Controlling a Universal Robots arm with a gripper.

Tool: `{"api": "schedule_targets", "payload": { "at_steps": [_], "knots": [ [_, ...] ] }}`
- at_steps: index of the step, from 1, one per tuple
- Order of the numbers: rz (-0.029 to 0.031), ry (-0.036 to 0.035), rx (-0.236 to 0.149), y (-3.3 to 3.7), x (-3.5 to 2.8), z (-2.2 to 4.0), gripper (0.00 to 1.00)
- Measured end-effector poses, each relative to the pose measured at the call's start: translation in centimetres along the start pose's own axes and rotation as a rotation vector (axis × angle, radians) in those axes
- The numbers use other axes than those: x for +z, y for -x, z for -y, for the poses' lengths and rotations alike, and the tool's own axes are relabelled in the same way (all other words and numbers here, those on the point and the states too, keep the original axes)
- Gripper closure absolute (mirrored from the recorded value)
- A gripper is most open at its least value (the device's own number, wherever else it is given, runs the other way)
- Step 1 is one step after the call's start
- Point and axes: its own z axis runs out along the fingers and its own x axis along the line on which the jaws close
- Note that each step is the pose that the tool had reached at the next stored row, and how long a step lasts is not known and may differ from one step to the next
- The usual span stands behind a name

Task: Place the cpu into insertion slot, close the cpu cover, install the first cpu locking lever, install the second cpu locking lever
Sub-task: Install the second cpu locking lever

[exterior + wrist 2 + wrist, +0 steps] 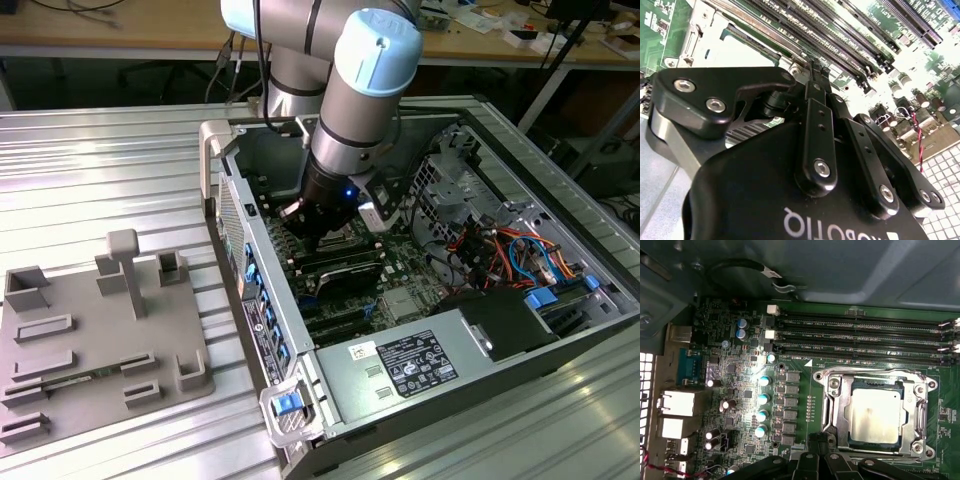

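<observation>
- As the arm reaches down into the open computer case [420, 330], its gripper [812, 67] hangs just over the motherboard [735, 405], beside the socket area.
- Jaws: in the second wrist view the two fingertips meet in a thin line with nothing seen between them; judged closed and empty.
- The cpu [875, 415] lies flat in the insertion slot [852, 442], its dull silver-grey top facing up and square to the socket.
- The cpu cover [840, 390], a silvery frame with a large window, lies down around the chip; the chip shows through the window.
- Step in hand, by judgement: placement and cover closing appear done; the work stands at the locking levers. Whether either lever is latched cannot be told from these views.
- A lever move would call for a narrow, closed tip pressed against thin wire close to the memory slots [860, 335], with little room for sideways drift.
- A grey fixture tray [90, 340] rests on the counter [110, 170], well apart from the case.
</observation>
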Motion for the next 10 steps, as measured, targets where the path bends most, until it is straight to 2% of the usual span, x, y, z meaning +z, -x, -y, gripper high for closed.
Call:
{"api": "schedule_targets", "payload": {
  "at_steps": [7, 8, 10],
  "knots": [
    [-0.0008, 0.0008, 0.000, -0.02, 0.22, 0.06, 0.89],
    [-0.0007, 0.0001, 0.000, -0.01, 0.23, 0.07, 0.89],
    [-0.0006, -0.0064, 0.000, 0.00, 0.27, 0.08, 0.89]
  ]
}}
